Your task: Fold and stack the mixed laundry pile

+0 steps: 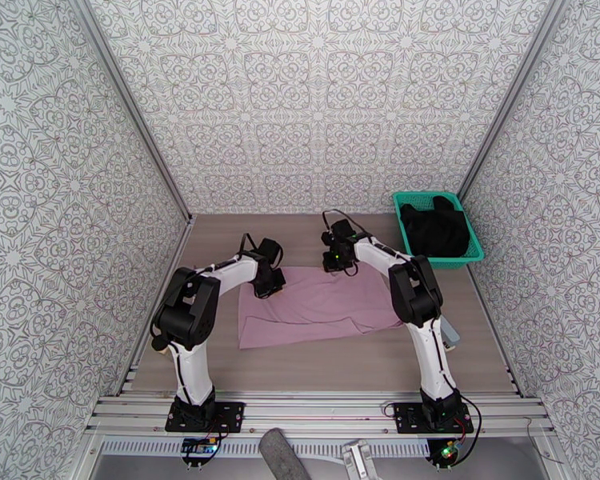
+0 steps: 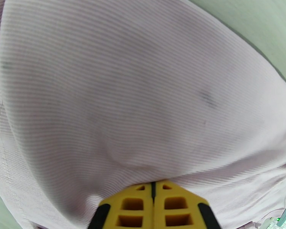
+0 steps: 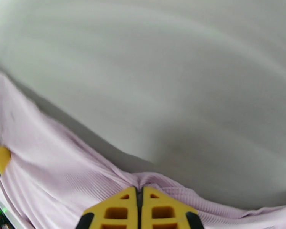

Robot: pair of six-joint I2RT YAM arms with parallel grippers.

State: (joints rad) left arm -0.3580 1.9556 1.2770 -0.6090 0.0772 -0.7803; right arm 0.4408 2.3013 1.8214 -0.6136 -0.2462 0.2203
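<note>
Shirt, mauve-pink, lies spread mid-table. I see my left gripper pinched tight on its far-left part, in from the edge, and my right gripper clamped on the far hem, cloth puckering at the tips. The black garment sits in the teal basket, far-right corner. Bare table runs along the shirt's near edge.
</note>
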